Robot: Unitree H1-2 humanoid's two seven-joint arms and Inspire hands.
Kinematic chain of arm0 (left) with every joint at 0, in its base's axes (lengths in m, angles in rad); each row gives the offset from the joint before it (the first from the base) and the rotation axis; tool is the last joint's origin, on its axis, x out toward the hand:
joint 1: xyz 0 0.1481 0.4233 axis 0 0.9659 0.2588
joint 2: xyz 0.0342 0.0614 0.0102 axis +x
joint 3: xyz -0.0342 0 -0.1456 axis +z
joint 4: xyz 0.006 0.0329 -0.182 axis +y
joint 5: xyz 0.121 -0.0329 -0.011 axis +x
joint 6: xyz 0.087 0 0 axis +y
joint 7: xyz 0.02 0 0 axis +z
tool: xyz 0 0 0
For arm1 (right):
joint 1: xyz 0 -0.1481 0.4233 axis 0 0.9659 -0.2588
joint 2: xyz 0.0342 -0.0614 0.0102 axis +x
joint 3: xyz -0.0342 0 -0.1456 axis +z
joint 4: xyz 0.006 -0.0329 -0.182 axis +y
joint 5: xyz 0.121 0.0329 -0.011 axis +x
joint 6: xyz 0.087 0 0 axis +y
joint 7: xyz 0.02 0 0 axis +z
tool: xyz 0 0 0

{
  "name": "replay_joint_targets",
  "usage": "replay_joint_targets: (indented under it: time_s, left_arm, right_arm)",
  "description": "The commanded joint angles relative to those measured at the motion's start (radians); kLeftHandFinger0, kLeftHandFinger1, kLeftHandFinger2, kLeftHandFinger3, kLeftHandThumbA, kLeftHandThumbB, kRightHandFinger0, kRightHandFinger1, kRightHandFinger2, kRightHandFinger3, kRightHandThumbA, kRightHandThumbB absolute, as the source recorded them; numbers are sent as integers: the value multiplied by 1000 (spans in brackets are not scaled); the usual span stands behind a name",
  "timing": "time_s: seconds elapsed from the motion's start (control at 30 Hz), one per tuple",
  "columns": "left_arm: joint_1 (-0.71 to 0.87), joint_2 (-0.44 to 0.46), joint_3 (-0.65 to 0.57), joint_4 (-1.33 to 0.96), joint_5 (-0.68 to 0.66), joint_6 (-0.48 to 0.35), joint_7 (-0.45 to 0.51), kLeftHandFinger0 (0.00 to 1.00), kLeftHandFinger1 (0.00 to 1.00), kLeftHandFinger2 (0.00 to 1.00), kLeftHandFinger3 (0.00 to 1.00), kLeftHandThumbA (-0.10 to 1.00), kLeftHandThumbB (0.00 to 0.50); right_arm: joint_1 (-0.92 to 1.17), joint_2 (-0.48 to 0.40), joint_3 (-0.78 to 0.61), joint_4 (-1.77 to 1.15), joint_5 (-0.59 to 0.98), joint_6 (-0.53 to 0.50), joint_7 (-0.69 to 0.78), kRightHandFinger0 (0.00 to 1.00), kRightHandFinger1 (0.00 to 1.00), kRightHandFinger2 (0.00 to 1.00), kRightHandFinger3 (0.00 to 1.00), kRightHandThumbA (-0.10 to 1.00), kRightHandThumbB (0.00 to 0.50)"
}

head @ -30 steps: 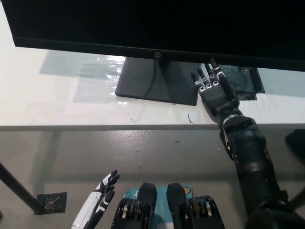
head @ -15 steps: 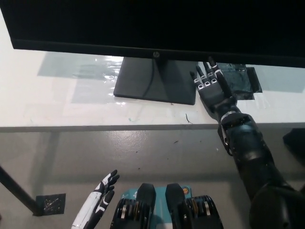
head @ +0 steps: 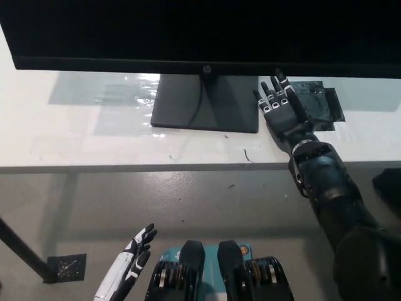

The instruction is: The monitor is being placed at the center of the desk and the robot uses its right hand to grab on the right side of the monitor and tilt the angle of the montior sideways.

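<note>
A black monitor (head: pixel 200 31) fills the top of the head view, its lower bezel running across the frame and its flat dark base (head: pixel 207 103) standing on the white desk (head: pixel 75 144). My black right hand (head: pixel 282 110) is open over the desk just right of the base, fingers spread and pointing up toward the bezel. Its fingertips (head: pixel 277 76) reach the bezel's lower edge; I cannot tell whether they touch. It holds nothing. My white left hand (head: pixel 135 254) rests low at the lower left, below the desk edge, fingers apart and empty.
A dark square patch (head: pixel 319 103) lies on the desk right of my right hand. A clear film patch (head: pixel 109 94) lies left of the base. Grey floor shows below the desk's front edge, with a dark desk leg (head: pixel 25 251) at lower left.
My right hand has moved slightly toward the monitor's lower edge. The monitor's bezel now looks more level across the picture. The left hand has not moved.
</note>
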Motion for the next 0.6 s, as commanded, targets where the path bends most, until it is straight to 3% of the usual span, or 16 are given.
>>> replay_joint_targets:
  time_s: [0.0,0.57]
  left_arm:
    - [1,11,4,-11,-9,-39,16,1000,1000,1000,1000,1000,312]
    - [-4,11,2,-9,-4,-39,21,1000,1000,1000,1000,1000,309]
  right_arm:
    - [-126,-39,-23,-8,-14,-38,5,1000,1000,1000,1000,1000,312]
    - [-240,-42,-47,41,-51,-59,-46,1000,1000,1000,1000,1000,285]
